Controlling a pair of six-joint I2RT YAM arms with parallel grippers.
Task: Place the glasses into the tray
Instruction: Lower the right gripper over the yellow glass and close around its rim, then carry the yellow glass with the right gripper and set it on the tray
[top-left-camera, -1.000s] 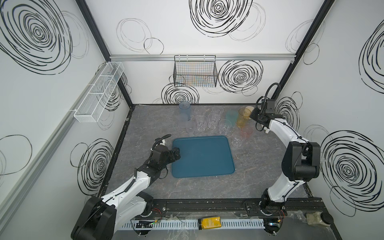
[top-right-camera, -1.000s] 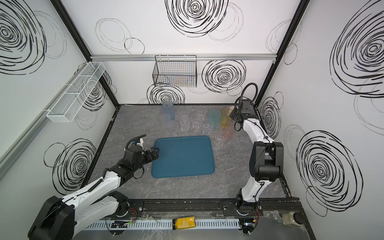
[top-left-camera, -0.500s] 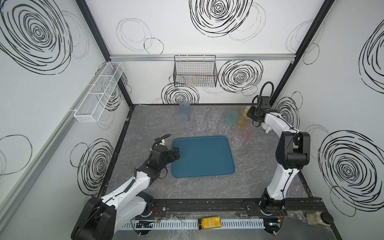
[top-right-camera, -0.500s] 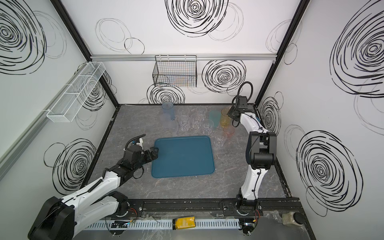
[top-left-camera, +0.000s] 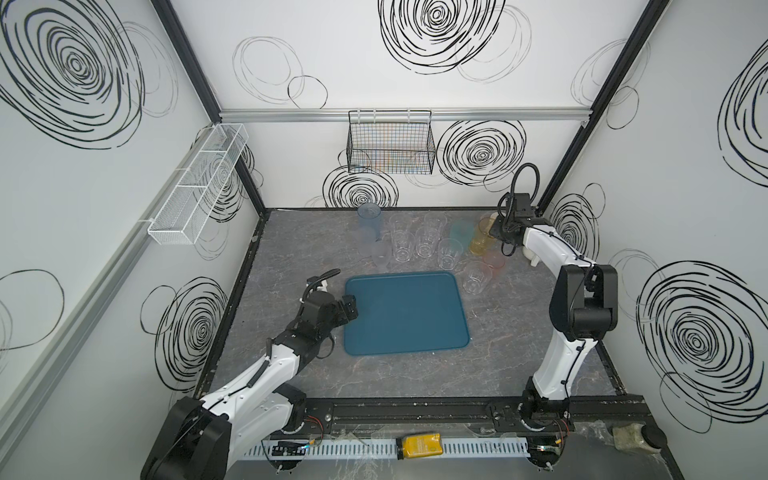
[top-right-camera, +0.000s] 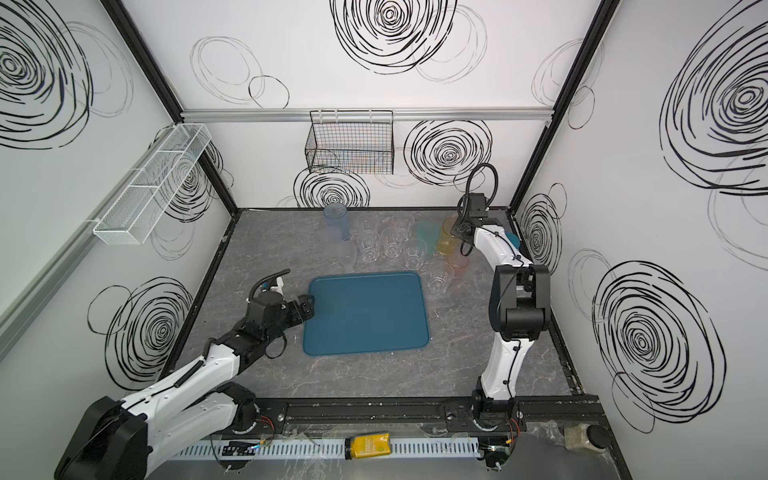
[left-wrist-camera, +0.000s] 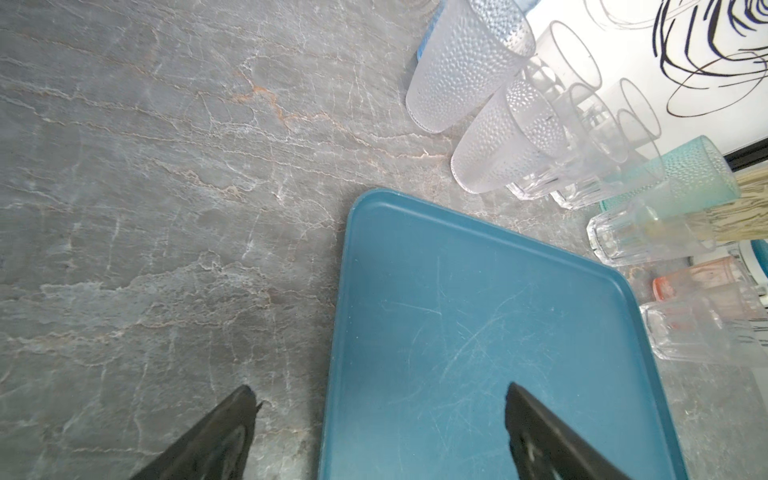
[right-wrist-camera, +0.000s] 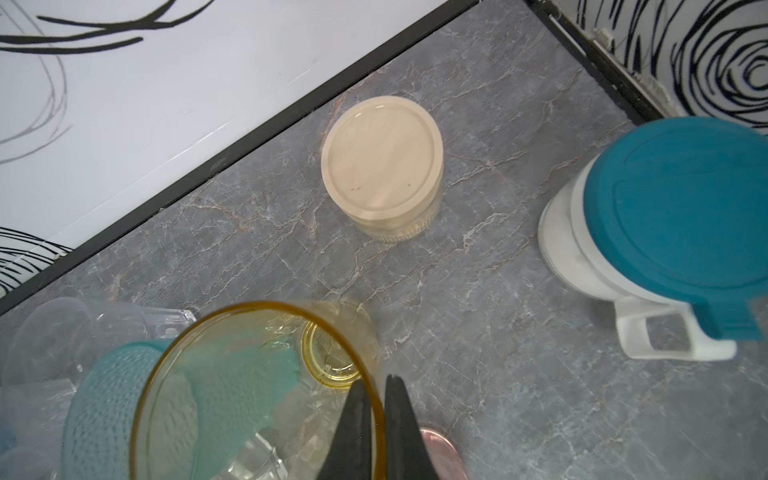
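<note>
Two-arm workcell, overhead and wrist views. The tray (top-left-camera: 407, 320) lies flat near the middle of the grey marbled table (top-left-camera: 291, 249). The glasses (top-left-camera: 424, 245) stand on the table in a loose cluster just beyond the tray's far edge and far-right corner, all outside its rim. A blue glass (top-left-camera: 369, 217) is farthest left by the back wall, with two frosted glasses (top-left-camera: 379, 254) just beside it and clear glasses (top-left-camera: 449, 254) in the centre. To the right follow a teal glass (top-left-camera: 459, 230), an amber glass (top-left-camera: 478, 243) and a pink glass (top-left-camera: 493, 262). The nearest clear glass (top-left-camera: 476, 281) stands just beside the tray's far-right corner. The right gripper (right-wrist-camera: 376, 384) reaches to the far-right end of the cluster and is pinched closed on the wall of the amber glass, one finger inside the rim and one outside. That glass still rests on the table. Beyond it, toward the far-right corner of the table, stand a beige jar (right-wrist-camera: 382, 162) and a white cup with a teal lid (right-wrist-camera: 665, 216), apart from each other. The left gripper (left-wrist-camera: 380, 399) hovers at the tray's left edge with jaws spread wide and nothing between them, one finger above the table and the other above the tray floor
</note>
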